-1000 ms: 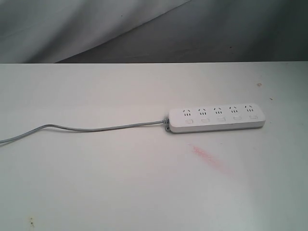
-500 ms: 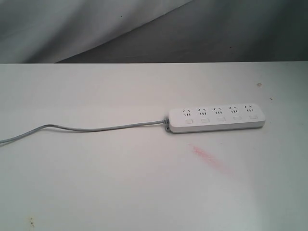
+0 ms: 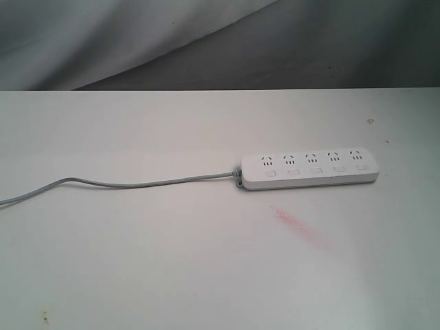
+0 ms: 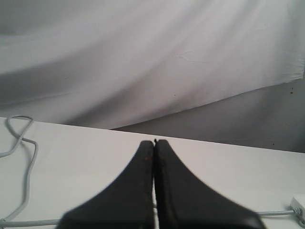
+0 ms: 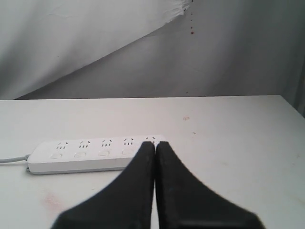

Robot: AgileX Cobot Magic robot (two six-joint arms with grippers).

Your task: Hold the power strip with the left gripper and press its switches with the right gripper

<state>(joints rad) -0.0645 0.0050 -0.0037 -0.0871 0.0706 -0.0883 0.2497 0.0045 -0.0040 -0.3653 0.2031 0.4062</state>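
The power strip (image 3: 309,170) lies untouched on the tabletop (image 3: 137,268), right of centre. The left end effector (image 4: 154,143) and right end effector (image 5: 155,144) both sit pressed together. The left should spread, then pin the end by the cord (image 3: 137,184), clear of the switches (image 3: 315,170).

Power strip (image 3: 309,172) is white, its cord (image 3: 137,184) grey.
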